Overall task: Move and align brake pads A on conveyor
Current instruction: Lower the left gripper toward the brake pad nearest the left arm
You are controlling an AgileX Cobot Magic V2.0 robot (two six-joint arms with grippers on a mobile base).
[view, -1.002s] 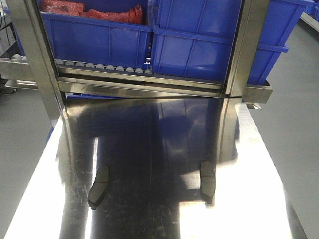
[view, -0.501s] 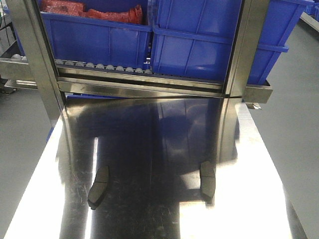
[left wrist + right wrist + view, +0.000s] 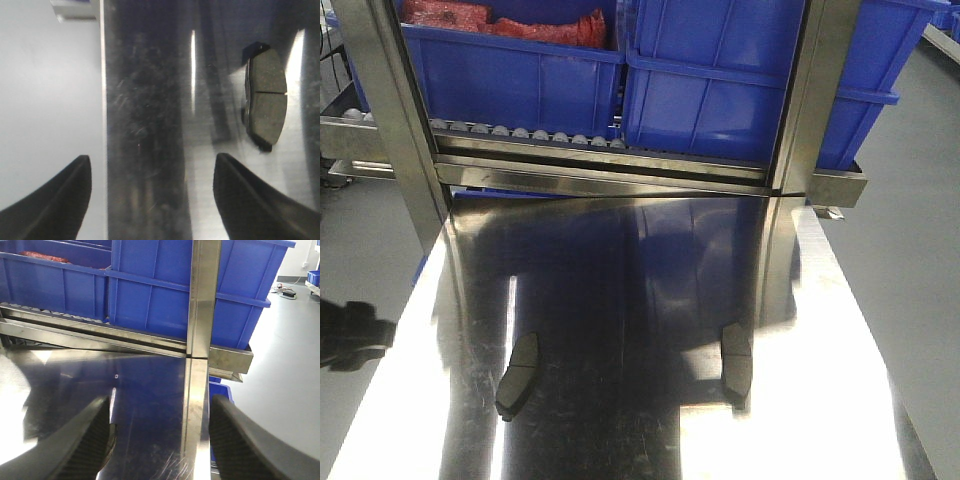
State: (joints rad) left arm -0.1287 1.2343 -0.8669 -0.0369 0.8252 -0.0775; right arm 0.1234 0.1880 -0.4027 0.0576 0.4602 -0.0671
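left brake pad [image 3: 518, 375] and right brake pad [image 3: 736, 362] flat on steel table [image 3: 640, 280], well apart | left gripper [image 3: 152, 200] jaws wide, empty, straddling table's left edge, left brake pad ahead | right gripper [image 3: 160, 440] jaws wide, empty, above table | blue bins [image 3: 720, 90] on rack behind
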